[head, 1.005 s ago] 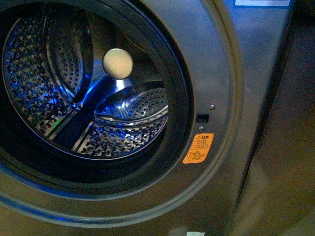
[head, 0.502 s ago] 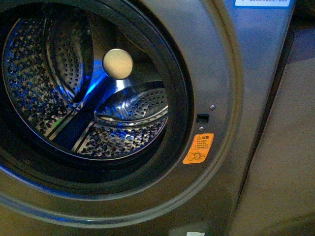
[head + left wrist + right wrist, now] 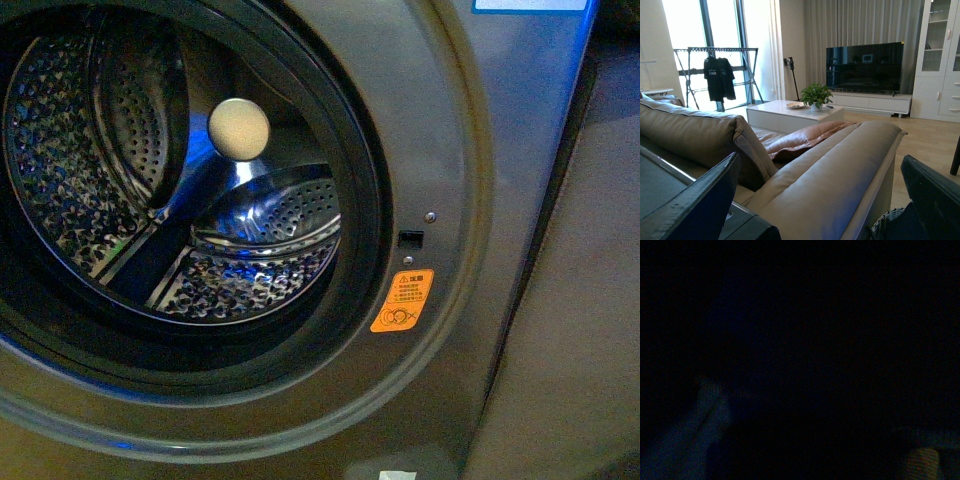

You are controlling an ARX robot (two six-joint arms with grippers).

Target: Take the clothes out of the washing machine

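One washer [image 3: 440, 130], left end effector [image 3: 820, 162] apart

Mouth of the washing machine [image 3: 440, 120] open, free passage through the drum [image 3: 60, 150] centre, cream round knob [image 3: 239, 129] at two o'clock, steel paddle [image 3: 270, 212] jutting at four o'clock, dark seal [image 3: 362, 200] all round.

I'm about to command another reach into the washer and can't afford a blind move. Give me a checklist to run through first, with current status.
1. Porthole clear: ok, the washing machine stands open, drum in plain view.
2. Any clothes inside: cannot tell; none on the visible drum wall, its lowest part is hidden.
3. The left gripper open and empty: ok, fingers wide apart.
4. Its aim at the drum: not ok, it faces a sofa.
5. The right gripper: cannot tell, its wrist view is dark.
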